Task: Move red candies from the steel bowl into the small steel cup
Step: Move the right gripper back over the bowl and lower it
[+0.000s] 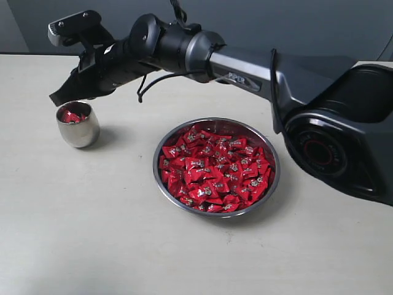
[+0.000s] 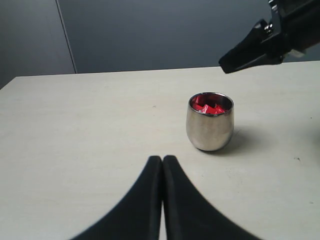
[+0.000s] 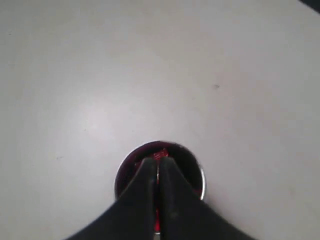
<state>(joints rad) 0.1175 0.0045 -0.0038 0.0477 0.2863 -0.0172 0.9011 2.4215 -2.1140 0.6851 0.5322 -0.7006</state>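
The small steel cup stands at the table's left with a few red candies inside. The steel bowl sits mid-table, filled with many red candies. My right gripper reaches across and hangs just above the cup's mouth, shut, with no candy showing at its tips. From its wrist view the tips sit over the cup, with red candies just beyond them. My left gripper is shut and empty, short of the cup. The left gripper is outside the exterior view.
The right arm's black body spans the back of the table, its base to the right of the bowl. A pale tabletop surrounds the cup and bowl. A dark wall rises behind the table's far edge.
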